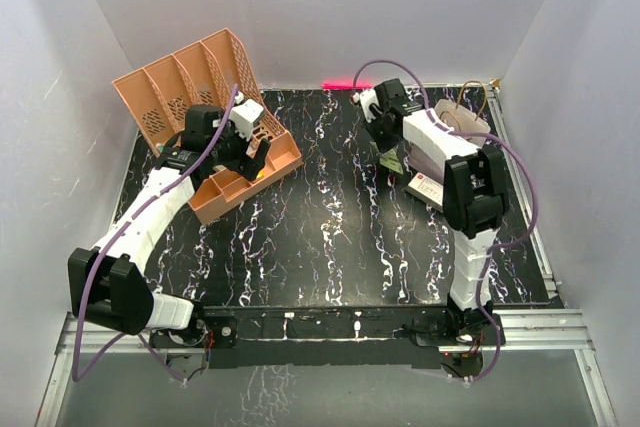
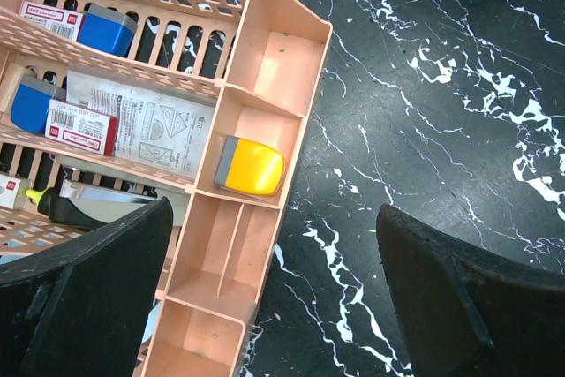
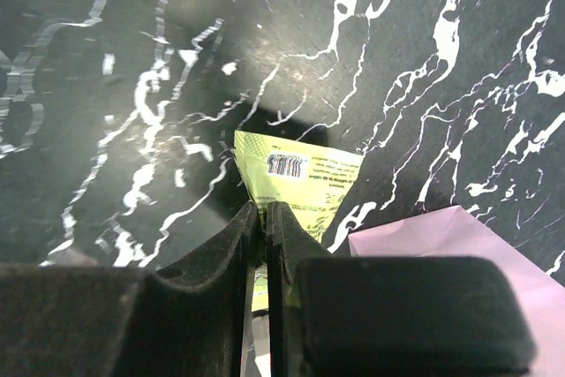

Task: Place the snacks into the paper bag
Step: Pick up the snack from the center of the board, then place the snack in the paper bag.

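Observation:
In the right wrist view a yellow-green snack packet (image 3: 305, 174) with a barcode is pinched at its near end by my right gripper (image 3: 263, 211), whose jaws are pressed together on the foil. The packet's far end sticks out over the black marble table with a dark shadow under it. A corner of the lilac paper bag (image 3: 450, 240) shows just to its right. From above, the right gripper (image 1: 388, 152) is at the back right, the packet (image 1: 393, 162) under it, the paper bag (image 1: 462, 122) behind the arm. My left gripper (image 2: 274, 249) hangs wide open over the organiser's front edge, holding nothing.
The peach slotted organiser (image 1: 190, 77) stands tilted at the back left; its front tray (image 2: 274, 50) holds a yellow and grey item (image 2: 252, 168), and boxes lie between its dividers. A white box with a red mark (image 1: 428, 187) lies beside the right arm.

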You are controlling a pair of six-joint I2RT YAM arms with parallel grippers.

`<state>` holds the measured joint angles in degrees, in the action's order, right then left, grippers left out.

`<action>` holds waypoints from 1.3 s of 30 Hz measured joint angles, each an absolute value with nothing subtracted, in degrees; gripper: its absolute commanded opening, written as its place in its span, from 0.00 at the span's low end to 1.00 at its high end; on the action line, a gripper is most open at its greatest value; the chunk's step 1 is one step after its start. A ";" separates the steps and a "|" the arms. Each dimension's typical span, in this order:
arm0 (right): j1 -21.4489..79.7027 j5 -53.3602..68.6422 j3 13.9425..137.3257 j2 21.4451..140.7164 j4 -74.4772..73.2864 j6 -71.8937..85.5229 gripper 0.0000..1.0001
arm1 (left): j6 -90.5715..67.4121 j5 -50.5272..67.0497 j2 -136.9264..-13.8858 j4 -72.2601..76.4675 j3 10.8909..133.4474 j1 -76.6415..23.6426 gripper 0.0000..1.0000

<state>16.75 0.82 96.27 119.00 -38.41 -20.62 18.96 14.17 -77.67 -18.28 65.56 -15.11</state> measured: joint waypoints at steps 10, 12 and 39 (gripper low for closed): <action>16.78 12.14 100.75 105.75 -41.58 -20.51 0.10 | 19.42 14.24 -77.67 -18.26 65.25 -15.11 0.99; 16.75 13.43 101.67 102.76 -42.13 -20.60 0.10 | 19.49 14.33 -77.67 -18.26 65.06 -15.11 0.98; -3.18 18.63 102.94 80.40 -44.71 -21.93 0.08 | 19.25 17.02 -77.67 -18.22 64.55 -15.05 0.98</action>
